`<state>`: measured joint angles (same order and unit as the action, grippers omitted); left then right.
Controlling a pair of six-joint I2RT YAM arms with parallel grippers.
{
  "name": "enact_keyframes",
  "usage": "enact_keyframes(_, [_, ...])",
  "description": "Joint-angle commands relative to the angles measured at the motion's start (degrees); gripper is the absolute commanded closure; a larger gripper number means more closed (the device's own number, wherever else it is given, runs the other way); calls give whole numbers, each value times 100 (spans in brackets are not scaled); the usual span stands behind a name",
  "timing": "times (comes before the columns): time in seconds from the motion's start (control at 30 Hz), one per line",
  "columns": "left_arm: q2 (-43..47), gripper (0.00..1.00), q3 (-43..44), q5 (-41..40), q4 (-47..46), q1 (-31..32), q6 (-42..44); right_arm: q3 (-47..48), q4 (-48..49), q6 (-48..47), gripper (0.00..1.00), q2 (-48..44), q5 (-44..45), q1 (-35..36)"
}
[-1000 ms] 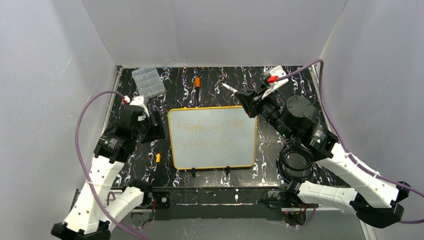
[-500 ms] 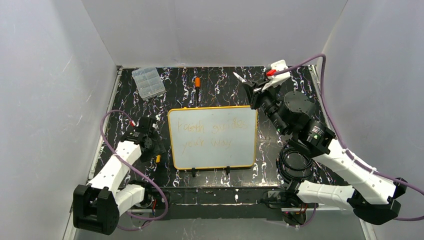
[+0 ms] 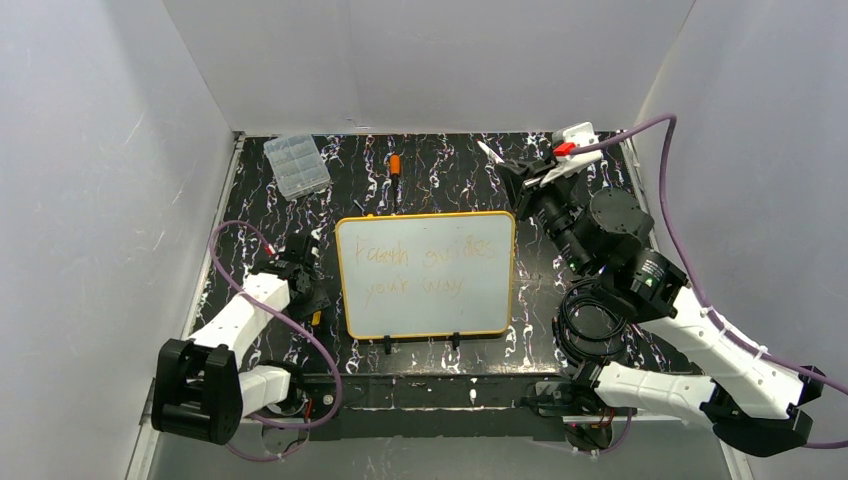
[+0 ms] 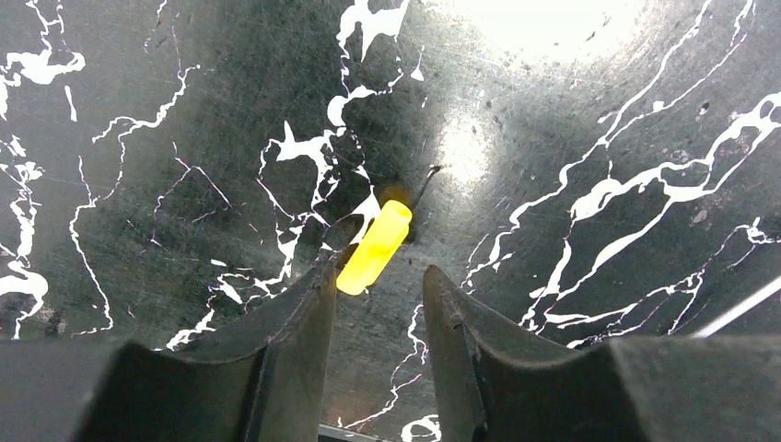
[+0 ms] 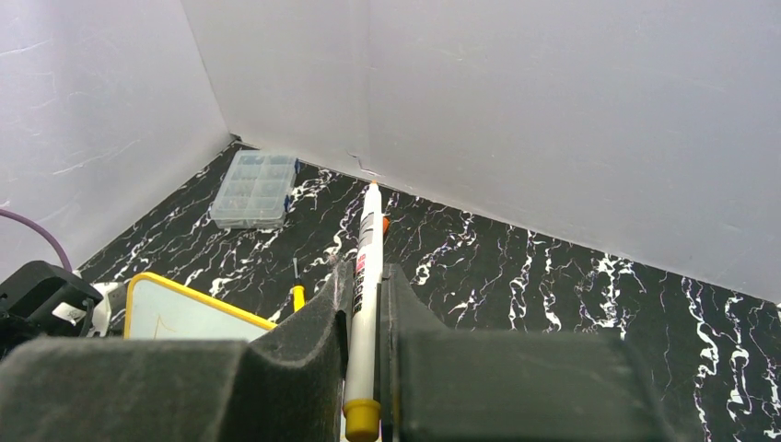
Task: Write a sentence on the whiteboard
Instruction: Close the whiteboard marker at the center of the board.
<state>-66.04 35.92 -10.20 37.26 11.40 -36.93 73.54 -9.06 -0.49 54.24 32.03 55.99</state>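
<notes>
The whiteboard (image 3: 490,300) lies flat at the table's middle, with a yellow-orange rim. The sentence (image 3: 425,270) is on it in two faint orange lines. My right gripper (image 3: 522,180) is off the board's far right corner, raised, and shut on a white marker (image 3: 497,160). In the right wrist view the marker (image 5: 367,267) stands between the shut fingers (image 5: 313,322), tip pointing away. My left gripper (image 3: 305,285) is low by the board's left edge. It is open (image 4: 378,276), with a small yellow cap (image 4: 373,247) lying just ahead of the left fingertip. The cap (image 3: 316,317) is also in the top view.
A clear compartment box (image 3: 296,164) sits at the back left. A small orange tool (image 3: 395,165) lies at the back middle. A thin yellow-handled tool (image 5: 297,295) lies by the board's far edge. Two black clips (image 3: 388,345) stand at the board's near edge. White walls enclose three sides.
My left arm folded down and pulled back, bringing its gripper low over the yellow cap. My right gripper moved with the marker off the board's corner towards the back right.
</notes>
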Motion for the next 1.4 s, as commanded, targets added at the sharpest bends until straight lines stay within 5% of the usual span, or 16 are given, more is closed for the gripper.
enact_keyframes(0.0, [-79, 61, -87, -289, -40, -24, -86, 5, 121, -24, 99, -156, 37, 4])
enact_keyframes(0.33, [-513, 60, -101, -274, -215, -25, -36, -119, 10, 14, 99, -220, 58, 8])
enact_keyframes(0.7, [-367, 98, -216, 29, -261, -28, -76, -192, -70, 361, 99, -202, -89, 9])
enact_keyframes(0.87, [673, 100, -45, -241, 156, -30, -104, -28, -413, 492, 99, -253, -492, 3])
enact_keyframes(1.03, [2215, 100, 1054, -540, 513, -24, 583, 434, -1202, 579, 99, -253, -1636, 8])
enact_keyframes(1.13, [2554, 100, 1955, -20, 315, -15, 1559, 610, -1627, 731, 99, -223, -2446, 9])
enact_keyframes(1.37, [2383, 100, 3312, 3115, 120, 7, 3124, 597, -2046, 1148, 99, -3, -3884, 9])
